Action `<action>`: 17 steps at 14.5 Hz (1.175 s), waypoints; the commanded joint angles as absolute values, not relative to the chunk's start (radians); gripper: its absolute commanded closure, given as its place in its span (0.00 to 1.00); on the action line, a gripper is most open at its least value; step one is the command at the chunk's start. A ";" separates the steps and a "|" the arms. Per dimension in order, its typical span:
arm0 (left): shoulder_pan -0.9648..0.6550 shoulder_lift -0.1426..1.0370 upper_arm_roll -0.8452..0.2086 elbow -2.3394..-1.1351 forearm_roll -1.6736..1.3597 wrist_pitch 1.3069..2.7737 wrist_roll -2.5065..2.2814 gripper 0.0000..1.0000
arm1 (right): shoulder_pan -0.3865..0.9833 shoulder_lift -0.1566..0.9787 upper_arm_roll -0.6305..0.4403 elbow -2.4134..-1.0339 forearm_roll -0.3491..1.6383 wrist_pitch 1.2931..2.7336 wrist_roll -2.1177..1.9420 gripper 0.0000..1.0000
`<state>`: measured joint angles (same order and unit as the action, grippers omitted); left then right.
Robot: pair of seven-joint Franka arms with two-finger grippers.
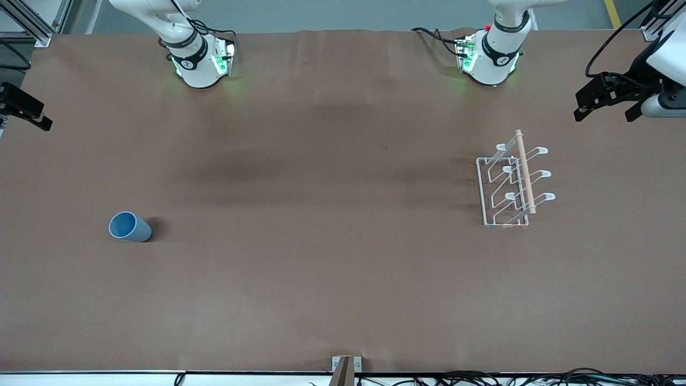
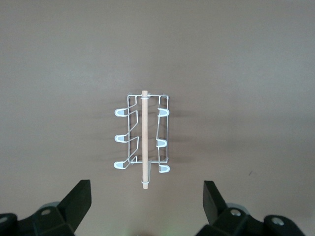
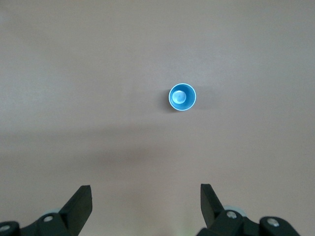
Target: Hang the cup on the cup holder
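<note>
A brown cloth (image 1: pixel 321 241) covers the whole table. Above the cloth's top edge runs grey floor (image 1: pixel 348 13) with a yellow line (image 1: pixel 612 13). Black cables (image 1: pixel 536 378) trail below its lower edge, beside a metal bracket (image 1: pixel 346 369).

A small light blue cup (image 3: pixel 182 98) stands upright on the brown table (image 3: pixel 74 73), its mouth facing up. The right gripper (image 3: pixel 146 209) hangs above the table with its fingers (image 3: pixel 81 201) spread wide, holding nothing.
</note>
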<state>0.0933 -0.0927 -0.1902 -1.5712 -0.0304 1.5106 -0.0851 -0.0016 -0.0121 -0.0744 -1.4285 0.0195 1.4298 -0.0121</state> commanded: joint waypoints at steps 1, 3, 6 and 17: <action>0.097 -0.094 -0.195 -1.563 -0.031 1.505 -0.097 0.00 | 0.003 -0.023 -0.078 -1.445 0.034 1.437 -0.023 0.03; 0.097 -0.092 -0.195 -1.559 -0.031 1.500 -0.094 0.00 | 0.006 -0.023 -0.078 -1.445 0.034 1.437 -0.023 0.03; 0.097 -0.091 -0.195 -1.557 -0.029 1.500 -0.092 0.00 | 0.006 -0.021 -0.077 -1.445 0.035 1.440 -0.023 0.02; 0.097 -0.084 -0.207 -1.555 0.045 1.497 -0.080 0.00 | -0.018 -0.014 -0.080 -1.447 0.035 1.453 -0.025 0.02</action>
